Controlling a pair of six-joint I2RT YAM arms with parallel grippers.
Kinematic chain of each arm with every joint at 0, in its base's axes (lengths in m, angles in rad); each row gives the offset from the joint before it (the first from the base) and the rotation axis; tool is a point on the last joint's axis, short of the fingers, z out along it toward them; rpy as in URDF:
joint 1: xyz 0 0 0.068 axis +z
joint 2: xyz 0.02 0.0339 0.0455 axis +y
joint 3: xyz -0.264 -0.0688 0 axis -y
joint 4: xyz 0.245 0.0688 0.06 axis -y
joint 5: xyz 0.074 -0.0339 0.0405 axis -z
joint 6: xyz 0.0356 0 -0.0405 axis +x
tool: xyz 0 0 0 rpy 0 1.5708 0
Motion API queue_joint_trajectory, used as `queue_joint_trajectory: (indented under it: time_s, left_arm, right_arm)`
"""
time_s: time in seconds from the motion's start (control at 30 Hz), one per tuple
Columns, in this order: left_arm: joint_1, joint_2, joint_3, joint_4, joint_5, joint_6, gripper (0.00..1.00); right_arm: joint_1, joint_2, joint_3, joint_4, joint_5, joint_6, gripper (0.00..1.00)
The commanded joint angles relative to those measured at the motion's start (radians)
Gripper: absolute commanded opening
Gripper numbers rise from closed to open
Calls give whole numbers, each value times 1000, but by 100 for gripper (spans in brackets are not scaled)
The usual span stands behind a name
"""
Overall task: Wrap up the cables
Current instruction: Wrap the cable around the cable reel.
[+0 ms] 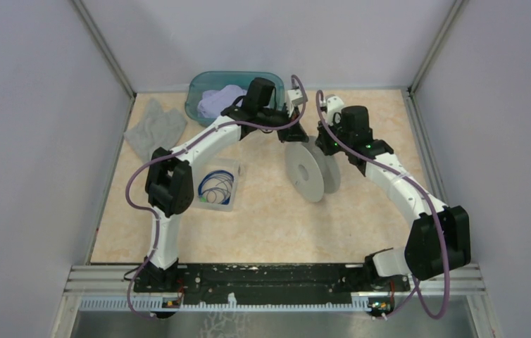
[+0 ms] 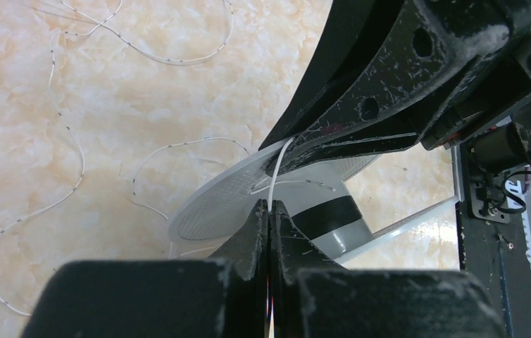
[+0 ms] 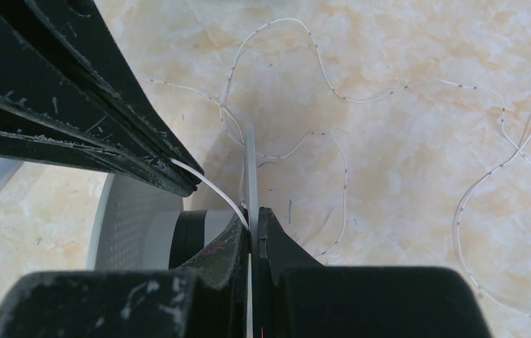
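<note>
Cloth (image 1: pixel 153 127), grey and crumpled, lies at the far left of the worktop (image 1: pixel 270 225), with a teal bin (image 1: pixel 199 84) just right of it at the back. Nearer the front, a clear container (image 1: pixel 233 201) holds coiled blue cables (image 1: pixel 215 186). At centre, the left end effector (image 2: pixel 268 211) is pinched tight on the whitish cable (image 2: pixel 277 171), a short stretch of which runs taut above the white spool (image 1: pixel 310 172). The right end effector (image 3: pixel 251 215) is clamped narrowly on the spool's thin flange edge. The rest of the whitish cable sprawls in loose loops over the worktop beyond and right of the spool.
</note>
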Motion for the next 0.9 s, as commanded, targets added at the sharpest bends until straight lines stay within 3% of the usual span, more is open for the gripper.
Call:
queue_joint_trajectory:
  time_s: [0.0, 0.23, 0.33, 0.7, 0.87]
  left_arm:
    - [-3, -8, -4, -6, 4, 69, 0]
    - [-3, 17, 39, -160, -70, 247, 0]
    - [-3, 17, 33, -178, -90, 286, 0]
    - [-5, 14, 13, -187, -88, 337, 0]
    - [-6, 20, 10, -195, -90, 351, 0]
  right_arm:
    - [1, -30, 6, 38, -10, -117, 0]
    - [-1, -17, -1, 20, -89, -162, 1]
    - [-5, -19, -4, 20, -105, -163, 7]
    - [-7, -18, -9, -4, -127, -146, 25]
    - [-7, -19, -16, -10, -130, -144, 27]
